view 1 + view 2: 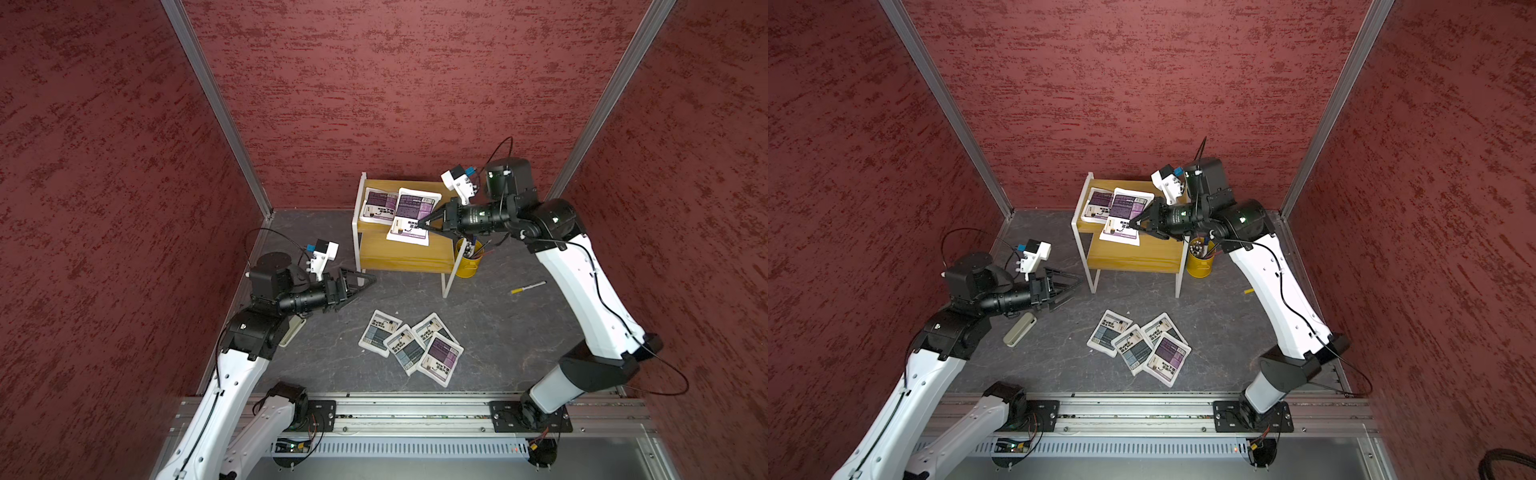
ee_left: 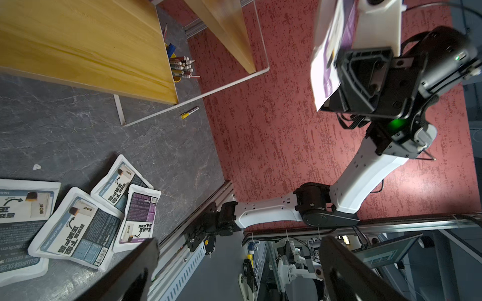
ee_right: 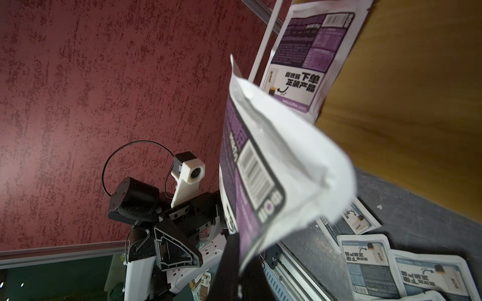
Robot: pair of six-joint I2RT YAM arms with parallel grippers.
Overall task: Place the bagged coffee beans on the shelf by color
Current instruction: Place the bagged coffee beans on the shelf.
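— What does the right tool (image 1: 420, 225) hold?
— It is clamped on a purple pouch (image 1: 411, 212), over the top board of the shelf (image 1: 403, 255), beside a second purple pouch (image 1: 378, 205) lying there.
— And the left tool (image 1: 366, 287)?
— Jaws wide apart, empty, above the bench (image 1: 498, 332) beside the shelf. Four more pouches (image 1: 409, 349) overlap on the bench: three grey-blue, one purple.

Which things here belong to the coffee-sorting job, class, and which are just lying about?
Job: shelf; purple bag on top board; purple bag held in right gripper; four bags on the table.
Lying about: yellow pen cup; marker; beige case.
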